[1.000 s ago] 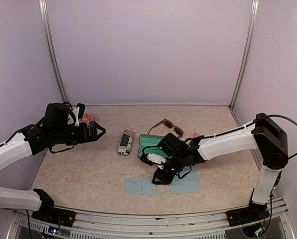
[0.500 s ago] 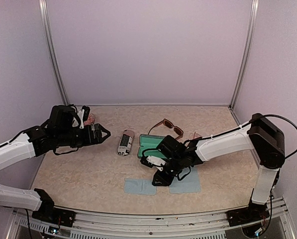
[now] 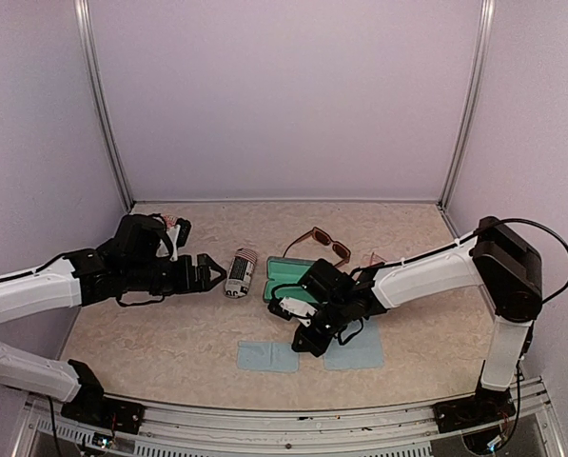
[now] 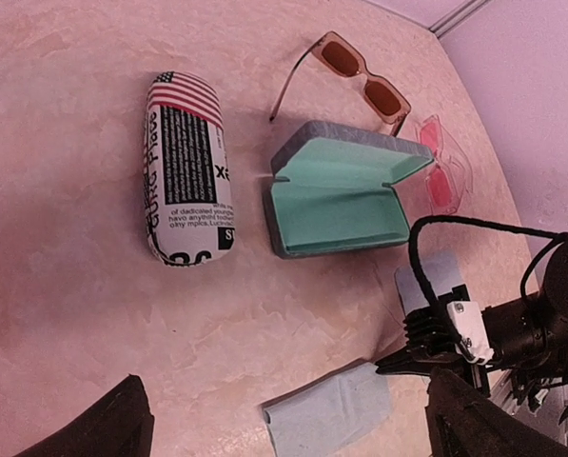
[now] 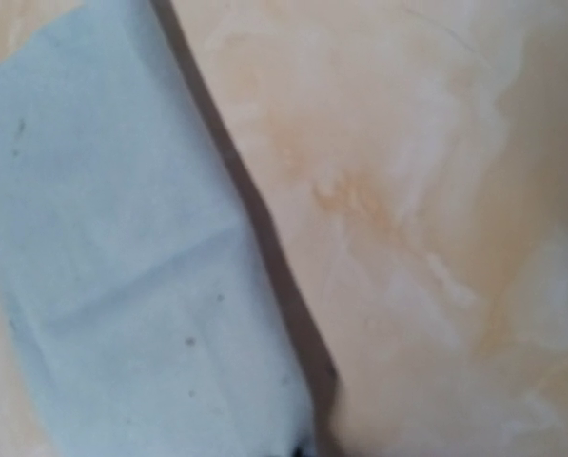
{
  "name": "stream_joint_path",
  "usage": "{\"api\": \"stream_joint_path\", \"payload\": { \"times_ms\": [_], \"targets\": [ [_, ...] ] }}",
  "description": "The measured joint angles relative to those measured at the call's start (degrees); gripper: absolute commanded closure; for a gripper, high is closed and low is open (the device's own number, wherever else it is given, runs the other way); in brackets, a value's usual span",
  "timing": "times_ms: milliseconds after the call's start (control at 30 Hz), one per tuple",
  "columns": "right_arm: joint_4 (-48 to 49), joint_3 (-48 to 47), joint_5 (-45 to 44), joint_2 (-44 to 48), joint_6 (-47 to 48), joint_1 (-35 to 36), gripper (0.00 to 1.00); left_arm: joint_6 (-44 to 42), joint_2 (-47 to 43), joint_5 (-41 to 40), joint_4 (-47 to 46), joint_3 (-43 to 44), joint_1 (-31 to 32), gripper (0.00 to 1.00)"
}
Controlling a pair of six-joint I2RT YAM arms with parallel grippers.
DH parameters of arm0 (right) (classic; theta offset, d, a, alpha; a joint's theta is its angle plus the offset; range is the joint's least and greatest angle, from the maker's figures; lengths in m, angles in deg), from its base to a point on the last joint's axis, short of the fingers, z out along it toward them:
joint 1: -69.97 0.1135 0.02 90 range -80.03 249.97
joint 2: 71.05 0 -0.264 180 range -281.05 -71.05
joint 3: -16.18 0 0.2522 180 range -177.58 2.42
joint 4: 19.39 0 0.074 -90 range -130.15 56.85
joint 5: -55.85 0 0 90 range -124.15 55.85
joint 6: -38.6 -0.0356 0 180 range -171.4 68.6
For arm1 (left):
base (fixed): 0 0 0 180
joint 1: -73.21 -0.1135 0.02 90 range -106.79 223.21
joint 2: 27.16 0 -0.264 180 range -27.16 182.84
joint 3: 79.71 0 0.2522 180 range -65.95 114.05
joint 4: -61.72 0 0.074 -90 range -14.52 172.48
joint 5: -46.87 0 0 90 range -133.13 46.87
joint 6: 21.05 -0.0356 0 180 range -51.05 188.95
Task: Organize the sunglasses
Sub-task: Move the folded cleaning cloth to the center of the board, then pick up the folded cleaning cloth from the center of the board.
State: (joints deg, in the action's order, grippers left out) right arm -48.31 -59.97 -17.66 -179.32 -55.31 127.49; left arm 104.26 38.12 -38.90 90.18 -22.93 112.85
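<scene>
Right gripper (image 3: 304, 344) is low at the near side, fingers pressed together, between two light-blue cloths (image 3: 267, 357); if it pinches a cloth edge I cannot tell. Farther and to the left, the left gripper (image 3: 210, 276) is spread wide beside the striped pouch (image 4: 184, 181), which has a flag print and small black text, partly readable as "of dedicated". Right of the pouch lies the open case (image 4: 336, 205). The pink sunglasses (image 4: 443, 167) lie just right of it and the brown sunglasses (image 4: 360, 81) behind it
</scene>
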Motion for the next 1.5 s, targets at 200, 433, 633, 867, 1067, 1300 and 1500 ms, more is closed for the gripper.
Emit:
{"api": "stream_joint_path", "payload": {
  "times_ms": [200, 433, 633, 867, 1067, 1300, 1500],
  "targets": [
    [0.0, 0.0, -0.26, 0.0, -0.02, 0.0, 1.0, 1.18, 4.59, 0.13, -1.95, -0.04, 4.15, 0.08],
    [-0.11, 0.09, -1.31, 0.2, 0.07, -0.42, 1.0, 1.27, 11.72, 0.22, -3.06, 0.42, 8.52, 0.17],
    [-1.27, 1.2, -2.27, 1.51, 1.44, -2.01, 1.0, 0.09, 20.06, -0.55, -1.9, 3.98, 13.73, 0.25],
    [-2.23, 2.67, -2.99, 3.06, 2.99, -3.98, 1.0, -0.87, 27.67, -3.65, 0.42, 9.99, 17.9, 0.32],
    [-2.58, 3.13, -3.04, 3.5, 3.96, -4.79, 1.0, -1.01, 31.34, -6.47, 2.05, 12.44, 18.99, 0.43],
    [-2.56, 3.15, -2.84, 3.5, 4.44, -4.83, 1.0, -1.05, 33.38, -7.67, 2.95, 12.61, 19.02, 0.47],
    [-2.49, 3.21, -2.8, 3.5, 4.44, -4.83, 1.0, -1.09, 35.39, -7.65, 2.89, 12.61, 19.02, 0.53]
  ]
}}
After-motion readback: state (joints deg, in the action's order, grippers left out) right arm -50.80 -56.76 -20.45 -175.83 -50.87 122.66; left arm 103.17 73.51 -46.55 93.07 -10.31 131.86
